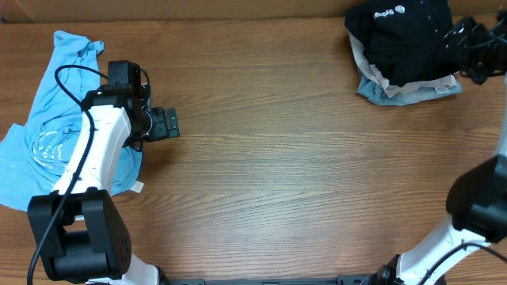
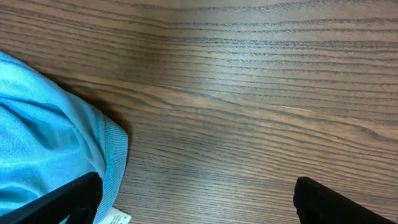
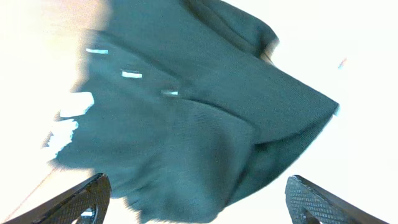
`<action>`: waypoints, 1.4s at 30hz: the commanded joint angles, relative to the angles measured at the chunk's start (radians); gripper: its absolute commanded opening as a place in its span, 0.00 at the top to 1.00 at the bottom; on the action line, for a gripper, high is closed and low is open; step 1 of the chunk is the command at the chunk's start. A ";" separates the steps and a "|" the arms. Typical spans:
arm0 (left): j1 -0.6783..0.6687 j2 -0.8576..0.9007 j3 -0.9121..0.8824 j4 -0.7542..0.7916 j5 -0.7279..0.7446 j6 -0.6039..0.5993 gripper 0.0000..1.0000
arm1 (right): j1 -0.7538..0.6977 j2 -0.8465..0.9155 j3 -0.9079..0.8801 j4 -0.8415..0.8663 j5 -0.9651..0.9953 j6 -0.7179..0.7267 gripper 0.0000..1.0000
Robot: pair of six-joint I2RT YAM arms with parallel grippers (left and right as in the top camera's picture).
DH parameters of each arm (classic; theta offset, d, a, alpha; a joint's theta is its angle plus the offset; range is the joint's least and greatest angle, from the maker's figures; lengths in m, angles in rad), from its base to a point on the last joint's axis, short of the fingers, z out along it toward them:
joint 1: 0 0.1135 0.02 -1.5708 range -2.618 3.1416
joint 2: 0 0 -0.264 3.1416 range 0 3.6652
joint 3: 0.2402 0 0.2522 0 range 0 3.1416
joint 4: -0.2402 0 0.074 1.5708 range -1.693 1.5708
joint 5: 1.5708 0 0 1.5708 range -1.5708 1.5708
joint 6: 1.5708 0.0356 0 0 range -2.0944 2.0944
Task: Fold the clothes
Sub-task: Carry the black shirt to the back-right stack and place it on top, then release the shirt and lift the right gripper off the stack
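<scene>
Two open-jawed grippers: right gripper [image 1: 459, 43] beside the black shirt [image 1: 404, 39], apparently clear of it, at the desk's [image 1: 277, 158] far-right corner; left gripper [image 1: 173, 124] near its left edge.

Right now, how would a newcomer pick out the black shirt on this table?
Go to the table's top right corner in the overhead view, by the right gripper. The black shirt tops a small pile there. It alone is black with white logos; a beige garment and a grey-blue garment lie under it.
</scene>
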 commanded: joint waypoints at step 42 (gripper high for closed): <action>0.000 0.009 0.018 0.000 0.010 0.019 0.00 | 0.201 0.402 0.335 0.244 0.281 -0.191 0.00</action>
